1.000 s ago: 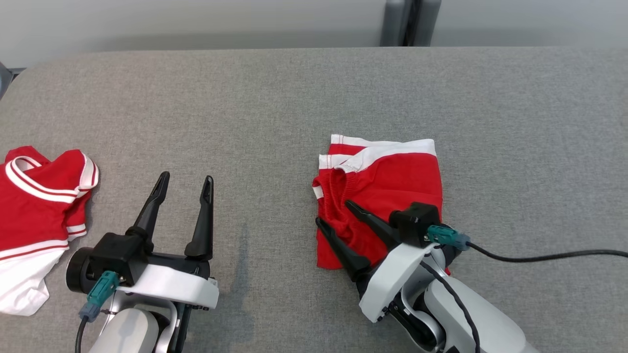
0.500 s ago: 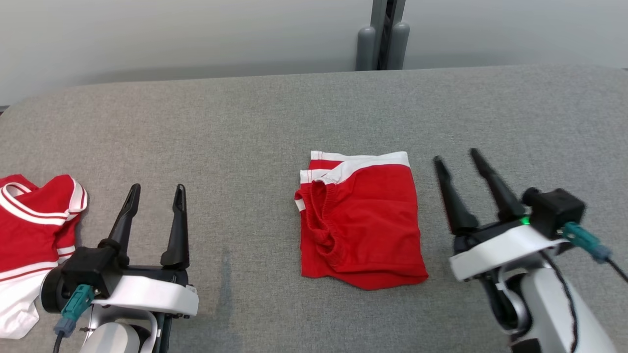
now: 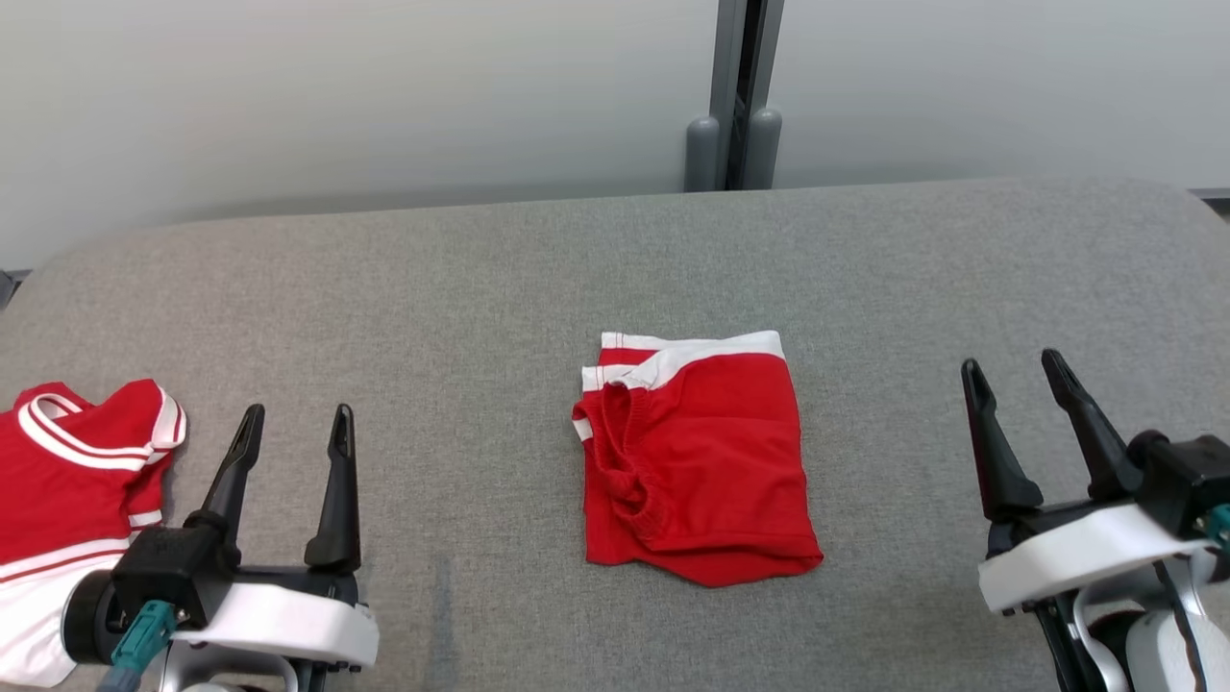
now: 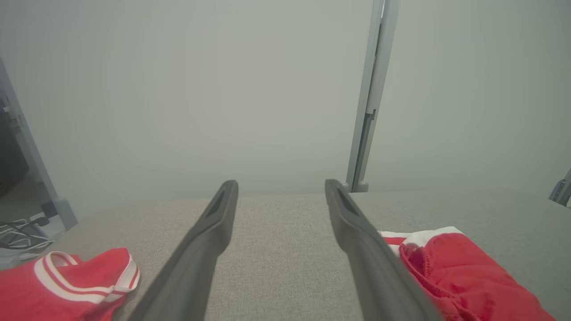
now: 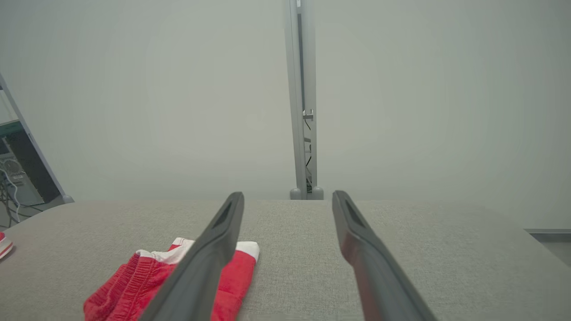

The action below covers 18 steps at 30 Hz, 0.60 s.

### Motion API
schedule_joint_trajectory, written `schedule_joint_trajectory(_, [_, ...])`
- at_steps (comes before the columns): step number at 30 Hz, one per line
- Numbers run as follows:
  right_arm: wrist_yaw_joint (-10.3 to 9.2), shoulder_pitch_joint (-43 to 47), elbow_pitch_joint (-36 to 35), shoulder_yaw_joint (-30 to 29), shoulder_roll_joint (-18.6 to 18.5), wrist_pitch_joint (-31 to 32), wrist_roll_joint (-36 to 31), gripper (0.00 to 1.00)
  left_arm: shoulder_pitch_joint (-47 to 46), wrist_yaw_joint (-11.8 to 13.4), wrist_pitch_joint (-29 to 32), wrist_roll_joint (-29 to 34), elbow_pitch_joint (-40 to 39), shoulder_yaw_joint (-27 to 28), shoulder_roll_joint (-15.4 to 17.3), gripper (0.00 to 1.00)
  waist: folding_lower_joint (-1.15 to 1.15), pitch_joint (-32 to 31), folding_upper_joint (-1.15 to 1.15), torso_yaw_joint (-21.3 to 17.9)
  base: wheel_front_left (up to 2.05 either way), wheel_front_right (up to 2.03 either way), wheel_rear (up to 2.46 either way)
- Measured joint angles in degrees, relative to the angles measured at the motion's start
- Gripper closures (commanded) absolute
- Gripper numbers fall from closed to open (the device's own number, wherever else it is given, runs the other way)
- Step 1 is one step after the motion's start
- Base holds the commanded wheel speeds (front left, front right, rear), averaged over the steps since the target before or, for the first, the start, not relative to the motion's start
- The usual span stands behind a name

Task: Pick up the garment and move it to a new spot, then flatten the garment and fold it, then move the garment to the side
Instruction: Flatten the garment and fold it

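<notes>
The garment (image 3: 697,461) is a pair of red shorts with a white band, folded into a compact rectangle on the grey table, near the middle. From the left wrist it lies at the lower right (image 4: 464,276); from the right wrist it lies at the lower left (image 5: 156,276). My left gripper (image 3: 293,423) stands open at the lower left, well clear of the shorts, nothing between its fingers. My right gripper (image 3: 1014,370) stands open at the lower right, apart from the shorts, also holding nothing.
A second red and white garment (image 3: 77,481) lies loosely at the table's left edge, beside my left gripper, also seen as a red collar (image 4: 67,285). A grey post (image 3: 735,96) rises behind the table against a pale wall. The grey table surface (image 3: 480,288) stretches wide.
My right gripper has lifted off the folded shorts and drawn back to the right, open. The head camera has tilted up, so the whole picture has shifted. The left gripper has moved a little.
</notes>
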Motion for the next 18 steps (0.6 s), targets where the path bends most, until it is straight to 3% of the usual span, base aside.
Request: schedule_joint_trajectory(18, [0.00,9.1,-3.7,-2.5,0.0,4.6,-1.3,0.00,5.4,0.8,1.5,0.0,-1.5,-1.3,1.6,0.00,0.00,-6.1,0.00,0.4,0.00,0.00,0.00])
